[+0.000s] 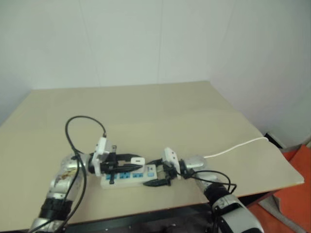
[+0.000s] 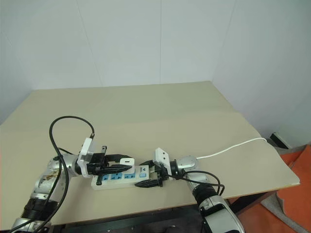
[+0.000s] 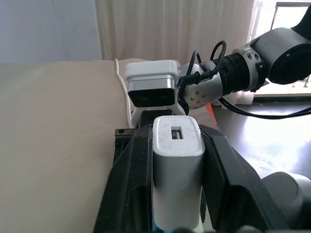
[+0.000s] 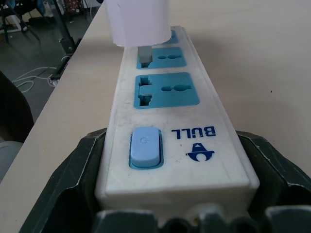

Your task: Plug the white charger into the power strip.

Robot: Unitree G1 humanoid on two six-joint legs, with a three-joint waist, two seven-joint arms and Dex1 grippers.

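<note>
Left claw (image 1: 127,163) clamps the white charger (image 1: 137,160) level above the power strip (image 1: 127,176), prongs entering the middle blue socket. Right claw (image 1: 160,175) is closed around the strip's switch end, likely bracing it on the surface (image 1: 160,111) against insertion force.

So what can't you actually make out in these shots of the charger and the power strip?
- How deep the white charger sits: in the right wrist view its top is cut off by the edge, and one prong shows at a socket.
- The far socket on the power strip: mostly covered by the charger there.
- The sockets in the left wrist view: hidden behind the left gripper and the charger.
- The strip's lettering in the eye views: too small to read.
</note>
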